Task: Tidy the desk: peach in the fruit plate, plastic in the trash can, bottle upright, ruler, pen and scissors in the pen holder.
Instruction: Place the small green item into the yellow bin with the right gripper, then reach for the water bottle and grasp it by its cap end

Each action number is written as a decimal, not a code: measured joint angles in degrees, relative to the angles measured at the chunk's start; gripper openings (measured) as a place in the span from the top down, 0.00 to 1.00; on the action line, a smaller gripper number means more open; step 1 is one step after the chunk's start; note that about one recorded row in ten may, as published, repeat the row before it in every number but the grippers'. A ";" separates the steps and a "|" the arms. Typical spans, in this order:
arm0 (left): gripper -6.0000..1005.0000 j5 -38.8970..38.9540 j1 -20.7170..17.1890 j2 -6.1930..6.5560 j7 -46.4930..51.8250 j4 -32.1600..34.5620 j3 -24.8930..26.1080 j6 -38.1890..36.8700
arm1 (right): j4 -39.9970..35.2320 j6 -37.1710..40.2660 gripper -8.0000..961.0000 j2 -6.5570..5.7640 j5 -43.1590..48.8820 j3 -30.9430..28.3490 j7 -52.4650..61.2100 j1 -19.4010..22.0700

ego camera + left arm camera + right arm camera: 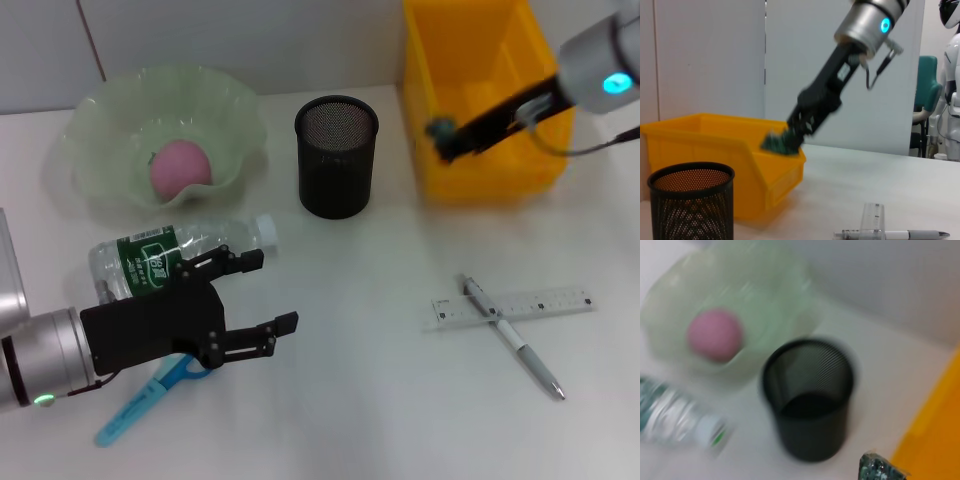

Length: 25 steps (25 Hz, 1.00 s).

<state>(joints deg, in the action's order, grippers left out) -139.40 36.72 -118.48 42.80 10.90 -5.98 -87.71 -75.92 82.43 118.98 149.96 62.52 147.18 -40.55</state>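
Note:
A pink peach point(180, 167) lies in the pale green fruit plate point(110, 120). Just in front of the plate a clear bottle point(165, 255) with a green label lies on its side. My left gripper point(278, 290) hovers open beside the bottle, over the blue scissors point(140, 400). At the left rim of the yellow trash can point(485, 170), my right gripper point(440, 130) is shut on a crumpled dark green plastic point(776, 143). The black mesh pen holder point(336, 155) stands in the middle. A clear ruler point(540, 302) and a silver pen point(520, 345) lie crossed at the front right.
The table ends at a white wall behind the plate and the can. In the left wrist view a white partition, a teal chair point(927, 80) and a white robot point(952, 60) stand beyond the table.

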 joint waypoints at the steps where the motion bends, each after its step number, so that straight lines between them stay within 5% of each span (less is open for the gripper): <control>1: 0.14 0.00 0.00 0.00 0.00 0.00 0.00 0.00 | -1.86 -0.01 0.60 -0.09 0.14 -1.21 0.08 0.75; 5: 0.14 0.02 0.10 0.00 0.00 -0.03 -0.04 0.00 | -2.01 -1.95 0.59 -0.98 0.34 -6.20 -1.56 1.62; 9: 0.14 0.03 0.19 -0.07 0.00 -0.29 0.16 0.01 | 5.76 -10.34 0.59 -2.41 0.34 -7.99 -4.45 0.81; 14: 0.14 0.09 0.21 -0.08 0.00 -0.33 0.26 0.01 | 11.74 -16.33 0.58 -2.76 0.34 -8.03 -6.00 -0.66; 19: 0.14 0.20 0.20 -0.09 -0.05 -0.34 0.27 0.01 | 12.95 -16.91 0.43 -3.02 0.33 -8.00 -6.20 -1.25; 22: 0.14 0.37 0.19 -0.08 -0.06 -0.22 0.28 -0.10 | 8.22 -15.01 0.32 -2.36 -1.73 -8.05 -6.93 0.44; 24: 0.14 1.47 0.09 -0.05 -0.08 0.05 0.27 -0.84 | -3.55 -10.76 0.24 -0.53 -9.36 -7.93 -10.72 6.30; 25: 0.14 2.62 -0.03 0.06 -0.08 0.26 0.27 -1.56 | -3.55 -10.76 0.20 -0.53 -9.36 -7.93 -10.72 6.30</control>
<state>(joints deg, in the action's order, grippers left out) -136.78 36.69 -118.42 42.72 11.16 -5.70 -89.27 -79.46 71.67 118.45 140.59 54.58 136.46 -34.25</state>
